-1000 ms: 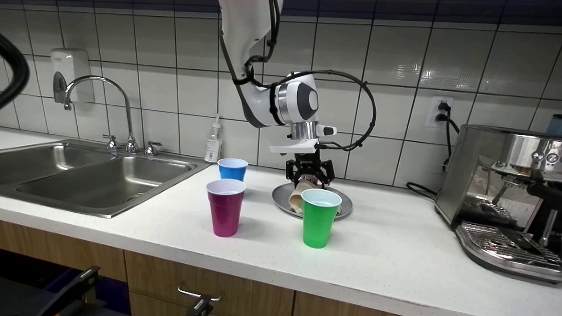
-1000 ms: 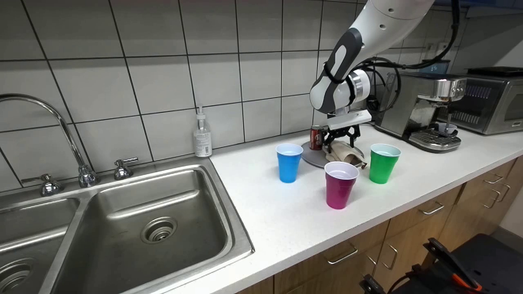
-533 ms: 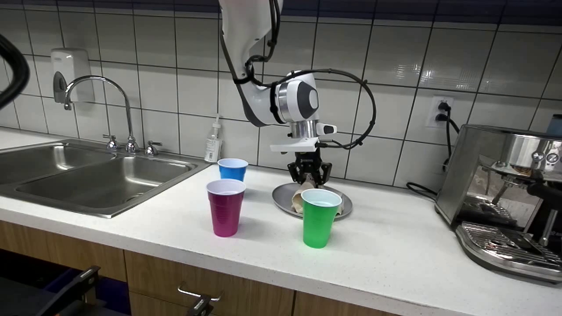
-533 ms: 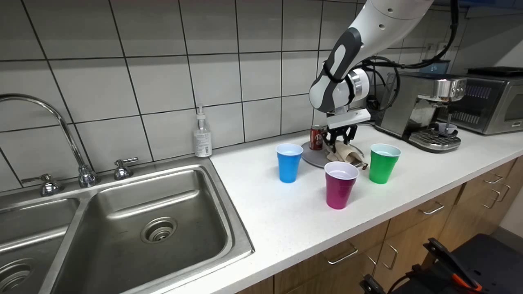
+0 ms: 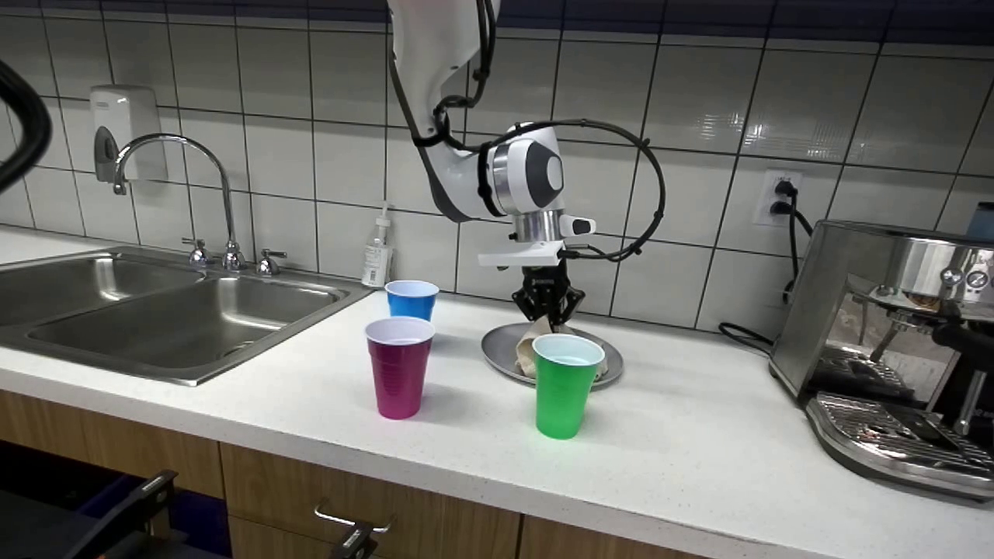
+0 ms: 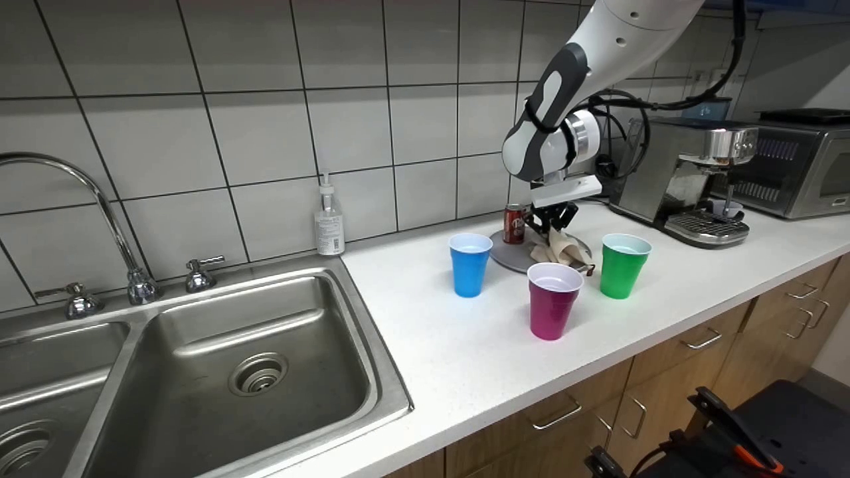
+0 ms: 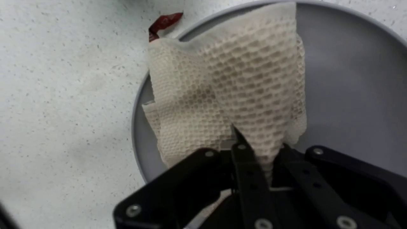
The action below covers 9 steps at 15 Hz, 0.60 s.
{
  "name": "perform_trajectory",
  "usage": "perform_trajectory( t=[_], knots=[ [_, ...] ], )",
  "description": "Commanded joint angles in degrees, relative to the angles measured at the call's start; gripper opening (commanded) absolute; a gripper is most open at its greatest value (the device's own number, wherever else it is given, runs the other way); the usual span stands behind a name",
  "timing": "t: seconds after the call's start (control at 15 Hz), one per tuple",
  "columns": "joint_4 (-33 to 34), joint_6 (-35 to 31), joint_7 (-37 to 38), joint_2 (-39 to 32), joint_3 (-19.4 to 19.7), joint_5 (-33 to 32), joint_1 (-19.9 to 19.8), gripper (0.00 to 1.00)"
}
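In an exterior view, a stainless-steel sink (image 6: 387,378) occupied the left of a white counter (image 6: 425,338), a pump bottle (image 6: 329,229) at the sink's far corner. To the right stood a blue cup (image 6: 469,271), a red drink can (image 6: 513,226) at the far edge of a gray plate (image 6: 510,257) and, nearer, a magenta cup (image 6: 552,309). The robot's gripper (image 6: 547,230) clenched a fold of beige waffle-textured cloth (image 6: 564,249) on the plate; a green cup (image 6: 623,269) and espresso machine (image 6: 677,169) stood farther right.

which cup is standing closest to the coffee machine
The green cup: in both exterior views it stands nearer the coffee machine than the blue cup and the magenta cup, both nearer the sink.
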<state>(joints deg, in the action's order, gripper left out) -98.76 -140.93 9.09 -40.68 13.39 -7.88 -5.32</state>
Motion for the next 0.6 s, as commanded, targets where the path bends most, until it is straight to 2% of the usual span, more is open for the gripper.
perform_trajectory(
  t=[0.0,0.53],
  knots=[
    [0.1,1.3,0.6,2.5,0.3,-0.1,-0.1,0.02],
    [-0.2,3.1,1.2,7.5,1.5,0.3,-1.7,0.02]
  ],
)
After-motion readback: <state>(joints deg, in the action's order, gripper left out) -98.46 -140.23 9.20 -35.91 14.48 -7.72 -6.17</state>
